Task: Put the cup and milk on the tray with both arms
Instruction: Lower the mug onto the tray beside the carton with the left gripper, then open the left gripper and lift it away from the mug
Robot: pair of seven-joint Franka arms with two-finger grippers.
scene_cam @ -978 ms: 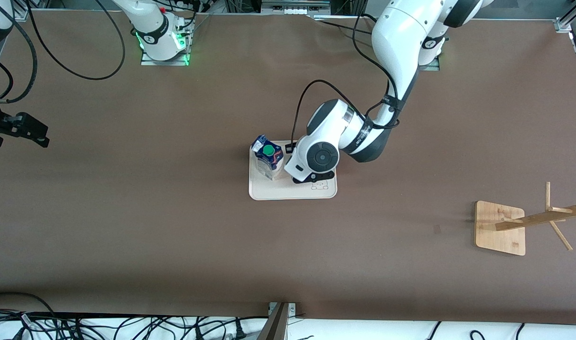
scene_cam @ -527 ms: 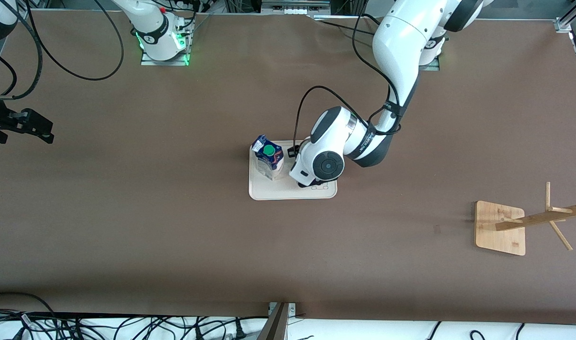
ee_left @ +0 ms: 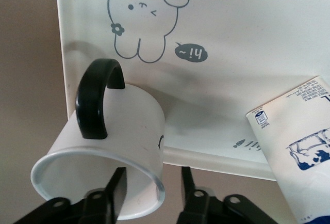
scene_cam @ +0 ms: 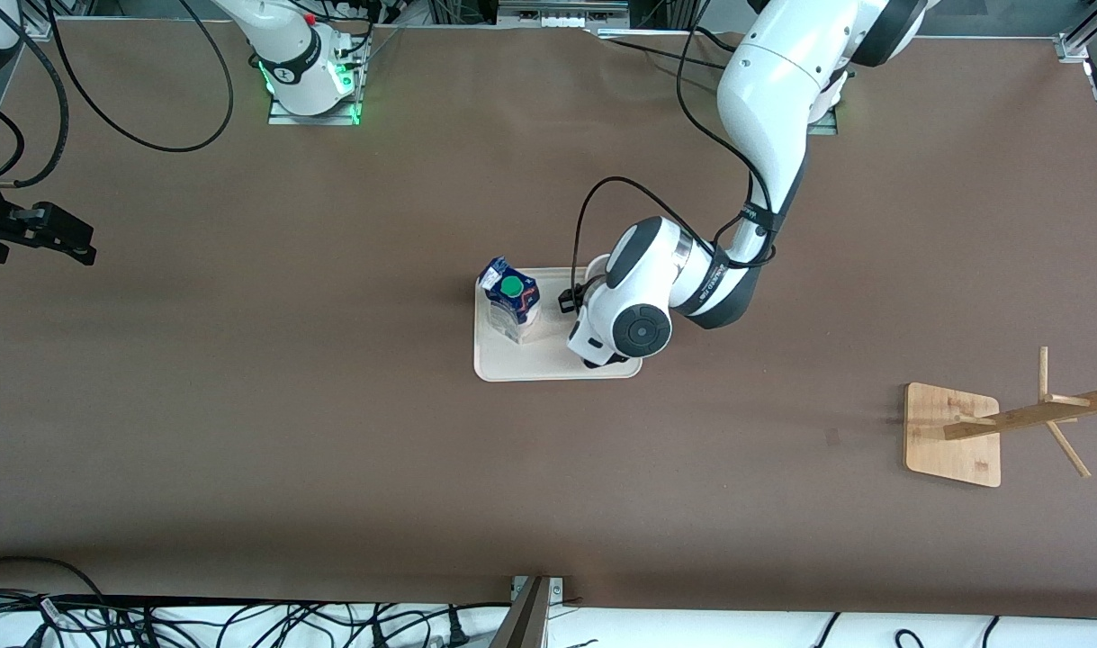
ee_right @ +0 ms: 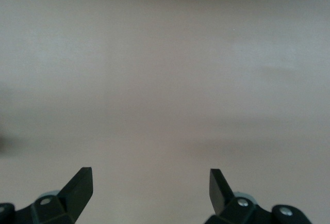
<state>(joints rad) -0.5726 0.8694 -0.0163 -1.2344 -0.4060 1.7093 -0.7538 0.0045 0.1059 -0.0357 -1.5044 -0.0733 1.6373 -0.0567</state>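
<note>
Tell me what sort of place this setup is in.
Probably a robotics lab: two arms bolted along a brown table, loose cables at its edge, and staged props, a tray with milk and a wooden rack.

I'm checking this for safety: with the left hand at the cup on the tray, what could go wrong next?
One finger of the left hand sits inside the cup; pulling away crooked might tip it. The cup stands close to the tray rim, so a nudge could push it off. The milk is near enough to get bumped.
</note>
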